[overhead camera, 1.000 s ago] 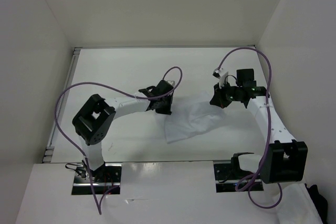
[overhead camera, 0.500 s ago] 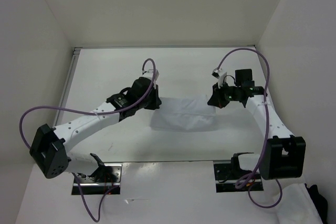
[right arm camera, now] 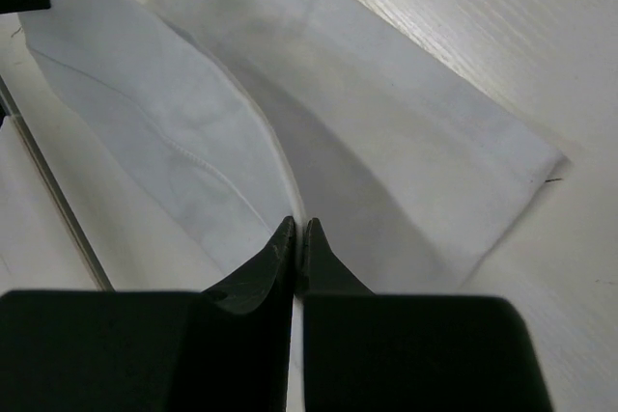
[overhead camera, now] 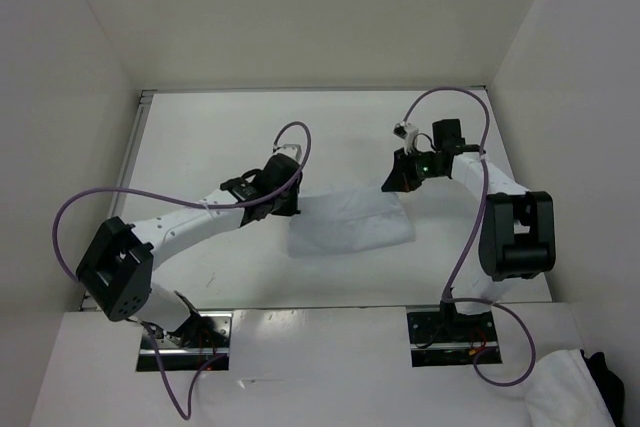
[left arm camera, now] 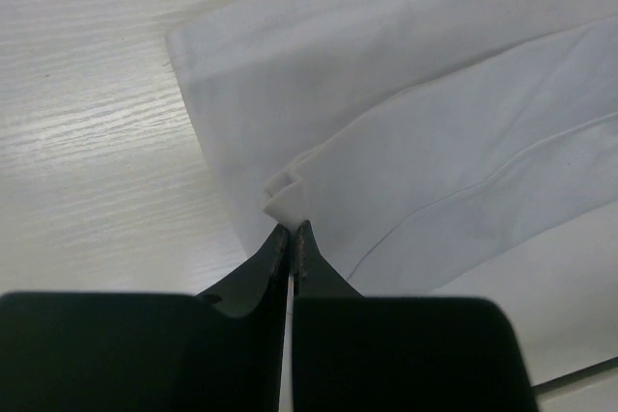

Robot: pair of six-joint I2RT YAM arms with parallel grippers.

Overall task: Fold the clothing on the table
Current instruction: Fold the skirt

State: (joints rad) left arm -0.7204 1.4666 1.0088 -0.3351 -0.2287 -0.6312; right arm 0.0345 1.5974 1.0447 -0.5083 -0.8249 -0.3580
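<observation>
While the clothing is lying as a flattish, roughly rectangular pad around the middle of the counter, both sets of jaws are working toward its far edge. The left jaws are pressing together on a small tuck of fabric at the corner nearer the counter's left edge, and the left wrist view is showing a nub of cloth bunching just ahead of the tips. The right jaws are likewise pressing shut. They are pinching the raised edge of an upper layer at the corner nearer the right edge, and that layer is standing up off the one beneath it.

Judging from this, the step in hand is carrying the near edge over toward the far edge to make a fold. Doing it well is calling for both sides travelling together at matching height and pace, so the fabric between them is hanging taut without skewing. The cloth is looking thin, and the left grip is holding very little material, so a slip there is the main risk. Lifting only enough to clear the lower layer is seeming wiser than a high sweep. Laying the carried edge square on the far one and releasing both sides together is looking like the way to avoid a crooked crease.
</observation>
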